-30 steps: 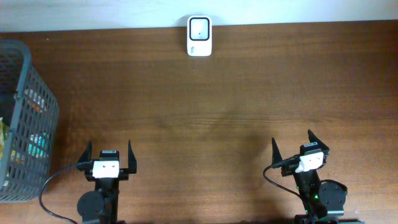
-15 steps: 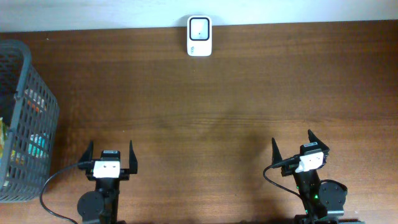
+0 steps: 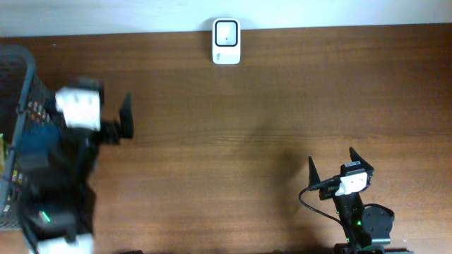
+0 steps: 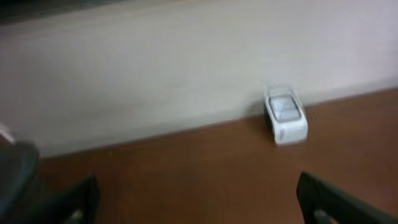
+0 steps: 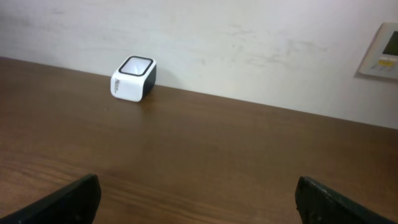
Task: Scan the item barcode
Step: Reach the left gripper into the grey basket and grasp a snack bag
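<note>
The packaged goods to be scanned lie in the grey wire basket at the counter's far left edge. Only scraps of colour show through the mesh, so I can't tell what they are. The white barcode scanner sits well apart from them, at the middle of the counter's back edge against the pale wall, with its dark window facing up.

The left gripper is raised just beside the basket and partly over it, smeared with blur. Its fingers are spread wide with nothing between them, and its own camera looks toward the scanner.

The right gripper hangs low near the counter's front right, far from the basket. Its fingers are also spread wide and empty. A small panel is mounted on the wall to the right.
</note>
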`<state>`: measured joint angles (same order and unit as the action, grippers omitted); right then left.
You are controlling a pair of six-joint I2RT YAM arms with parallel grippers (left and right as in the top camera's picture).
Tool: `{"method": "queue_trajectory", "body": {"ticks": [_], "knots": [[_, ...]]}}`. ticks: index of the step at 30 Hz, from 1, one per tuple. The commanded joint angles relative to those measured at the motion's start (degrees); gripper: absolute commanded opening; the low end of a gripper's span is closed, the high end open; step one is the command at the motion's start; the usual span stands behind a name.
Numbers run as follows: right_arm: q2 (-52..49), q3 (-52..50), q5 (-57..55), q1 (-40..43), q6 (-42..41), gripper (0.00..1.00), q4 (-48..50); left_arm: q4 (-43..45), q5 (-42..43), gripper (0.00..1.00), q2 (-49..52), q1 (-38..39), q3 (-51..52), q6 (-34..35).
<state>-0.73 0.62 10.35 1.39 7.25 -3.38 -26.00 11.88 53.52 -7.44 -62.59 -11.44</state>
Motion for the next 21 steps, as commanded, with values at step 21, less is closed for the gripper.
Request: {"method": "queue_trajectory", "body": {"ticks": [21], "knots": [[0.5, -0.3, -0.1, -0.4, -0.5, 0.99, -0.3, -33.4, -21.9, 0.99, 38.7, -35.3, -45.9, 21.2]]}}
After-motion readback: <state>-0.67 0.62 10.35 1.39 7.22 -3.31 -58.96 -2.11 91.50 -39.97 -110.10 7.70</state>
